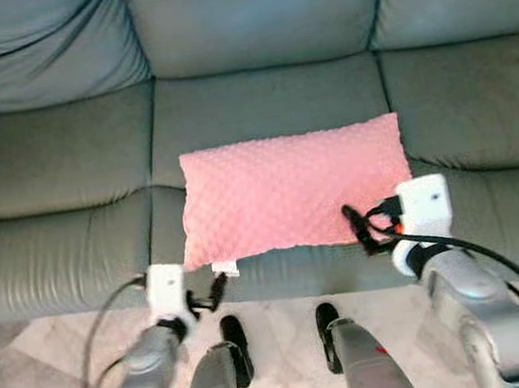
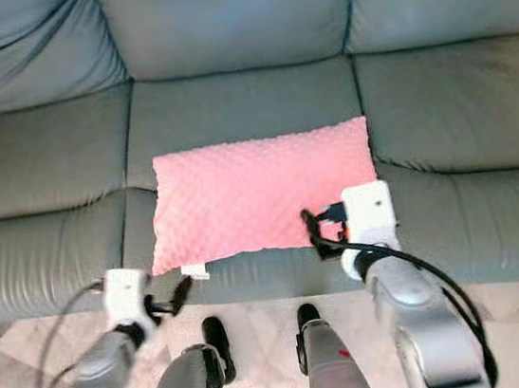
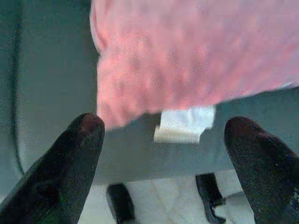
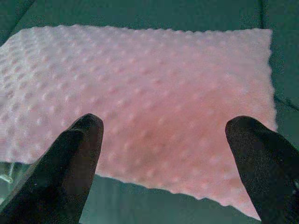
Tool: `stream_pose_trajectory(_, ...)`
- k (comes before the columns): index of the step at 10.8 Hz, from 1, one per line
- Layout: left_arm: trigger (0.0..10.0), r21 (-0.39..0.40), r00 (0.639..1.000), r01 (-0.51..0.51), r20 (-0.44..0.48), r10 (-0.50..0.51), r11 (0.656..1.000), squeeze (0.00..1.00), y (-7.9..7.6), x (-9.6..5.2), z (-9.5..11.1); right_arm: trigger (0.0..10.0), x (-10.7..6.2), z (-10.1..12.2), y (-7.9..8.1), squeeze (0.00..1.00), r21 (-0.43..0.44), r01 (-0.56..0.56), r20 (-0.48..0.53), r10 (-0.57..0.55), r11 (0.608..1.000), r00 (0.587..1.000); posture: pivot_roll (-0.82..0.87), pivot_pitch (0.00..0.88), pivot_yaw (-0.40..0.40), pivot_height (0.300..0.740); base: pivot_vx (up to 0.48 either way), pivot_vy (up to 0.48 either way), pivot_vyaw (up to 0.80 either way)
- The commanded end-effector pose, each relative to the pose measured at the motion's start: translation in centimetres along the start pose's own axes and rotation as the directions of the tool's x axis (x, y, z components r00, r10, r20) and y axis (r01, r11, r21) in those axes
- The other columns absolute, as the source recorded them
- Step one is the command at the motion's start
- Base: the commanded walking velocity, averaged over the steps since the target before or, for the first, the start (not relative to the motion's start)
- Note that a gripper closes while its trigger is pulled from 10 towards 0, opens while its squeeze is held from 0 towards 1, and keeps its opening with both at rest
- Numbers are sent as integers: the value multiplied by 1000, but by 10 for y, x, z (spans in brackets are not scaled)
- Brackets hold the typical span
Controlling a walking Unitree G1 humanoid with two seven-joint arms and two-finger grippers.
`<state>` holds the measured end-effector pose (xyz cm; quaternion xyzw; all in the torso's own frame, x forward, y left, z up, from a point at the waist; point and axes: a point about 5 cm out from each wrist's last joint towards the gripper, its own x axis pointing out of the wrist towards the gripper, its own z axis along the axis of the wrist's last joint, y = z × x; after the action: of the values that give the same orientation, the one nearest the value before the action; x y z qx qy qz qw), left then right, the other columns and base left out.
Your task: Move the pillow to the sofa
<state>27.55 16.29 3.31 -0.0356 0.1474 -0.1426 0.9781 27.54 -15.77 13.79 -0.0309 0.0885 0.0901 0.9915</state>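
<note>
Both tools, left (image 1: 208,295) and right (image 1: 361,226), released, flank the pink pillow (image 1: 292,190) lying lengthwise across the sofa (image 1: 53,154).

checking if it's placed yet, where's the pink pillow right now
The pink pillow lies flat on the middle seat cushion of the grey sofa, at its front edge, with the open left pincer and right pincer at its near corners.

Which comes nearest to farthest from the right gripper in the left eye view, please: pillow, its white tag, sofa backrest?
1. Pillow: beside the right gripper, on the middle seat.
2. White tag: at the pillow's front left corner.
3. Sofa backrest: far behind.
</note>
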Motion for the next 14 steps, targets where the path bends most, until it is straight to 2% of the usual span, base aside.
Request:
stream_pose_trajectory(1,10000,4,1000,-3,-31,3,1000,0,6,-15,-7,10000,1,-12,7,0,8,-30,-42,31,1000,999,-205,347,80,740,0,0,0)
stream_pose_trajectory(2,10000,8,1000,-9,-3,9,1000,0,7,-22,6,10000,7,-15,10,0,6,-44,-50,44,999,998,-201,319,77,740,0,0,0)
stream_pose_trajectory(4,10000,5,985,-55,167,53,998,0,3,-26,48,10000,15,-13,14,0,-5,-62,-28,62,998,998,-195,251,67,740,0,0,0)
stream_pose_trajectory(5,10000,-5,964,-88,251,87,996,0,2,-18,69,10000,24,-8,12,0,-10,-45,2,45,999,999,-193,210,60,740,0,0,0)
stream_pose_trajectory(7,10000,-39,929,-129,344,135,991,0,0,-8,98,10000,32,8,10,0,-6,-4,96,5,1000,995,-203,157,48,740,0,0,0)
stream_pose_trajectory(8,10000,-51,916,-148,370,157,988,0,0,-2,106,10000,36,15,13,0,-8,-9,132,10,1000,991,-206,139,46,740,0,0,0)
stream_pose_trajectory(9,10000,-49,903,-223,365,226,973,0,6,2,110,10000,39,16,13,0,-6,-3,141,4,1000,990,-207,107,43,740,0,0,0)
stream_pose_trajectory(11,10000,-78,881,-301,358,309,950,0,19,3,108,10000,42,18,19,0,11,-28,188,25,1000,982,-200,79,36,740,0,0,0)
stream_pose_trajectory(14,10000,-109,858,-358,353,373,927,0,32,6,109,10000,44,21,27,0,21,-90,224,84,996,971,-200,39,23,740,0,0,0)
